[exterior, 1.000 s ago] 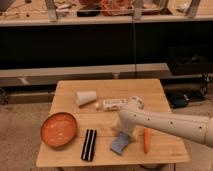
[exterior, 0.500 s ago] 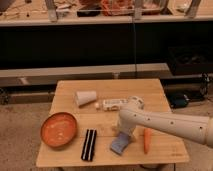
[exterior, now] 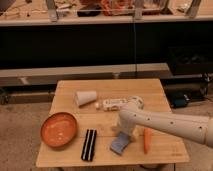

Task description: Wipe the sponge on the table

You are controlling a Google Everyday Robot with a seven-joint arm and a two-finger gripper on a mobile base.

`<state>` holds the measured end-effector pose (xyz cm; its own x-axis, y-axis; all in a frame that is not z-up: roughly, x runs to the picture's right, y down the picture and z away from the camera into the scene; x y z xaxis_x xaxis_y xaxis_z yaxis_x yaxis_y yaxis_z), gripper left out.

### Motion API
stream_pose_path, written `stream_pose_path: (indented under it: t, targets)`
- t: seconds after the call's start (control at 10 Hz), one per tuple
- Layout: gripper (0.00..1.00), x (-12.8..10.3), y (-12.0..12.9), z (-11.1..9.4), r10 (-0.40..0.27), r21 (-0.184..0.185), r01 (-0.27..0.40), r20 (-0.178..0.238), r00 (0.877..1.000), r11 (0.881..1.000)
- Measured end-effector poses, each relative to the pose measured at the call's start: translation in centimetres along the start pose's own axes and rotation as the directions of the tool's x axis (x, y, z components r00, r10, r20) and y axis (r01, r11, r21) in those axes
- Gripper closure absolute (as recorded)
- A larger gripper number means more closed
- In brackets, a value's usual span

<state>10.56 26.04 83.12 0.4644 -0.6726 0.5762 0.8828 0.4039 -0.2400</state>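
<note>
On the table (exterior: pixel 167 152) the bowl (exterior: pixel 59 130) sits front-left, then rightward the block (exterior: pixel 89 145), the sponge (exterior: pixel 119 145) with the gripper (exterior: pixel 126 133) at its rear edge, and the carrot (exterior: pixel 147 141), with the cup (exterior: pixel 86 97) and box (exterior: pixel 115 104) behind.

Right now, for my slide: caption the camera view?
Robot tool at the blue-grey sponge on the wooden table, carrot beside.

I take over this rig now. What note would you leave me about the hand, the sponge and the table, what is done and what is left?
Hand: open, low over the near right part of the table, just above the sponge; contact cannot be told.
Sponge: on the table, between the black ribbed block and the carrot.
Done: hand brought to the sponge.
Left: grasp it, wipe the table.
</note>
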Motion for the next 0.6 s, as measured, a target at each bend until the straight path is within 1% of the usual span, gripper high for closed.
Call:
stream_pose_path:
  t: [0.5,0.6]
  targets:
    - [0.2,-0.07,0.0,-0.01,-0.002,-0.001,0.002,0.001,1.0,1.0]
    - [0.2,-0.41,0.07,-0.33,-0.015,-0.009,0.015,0.003,1.0,1.0]
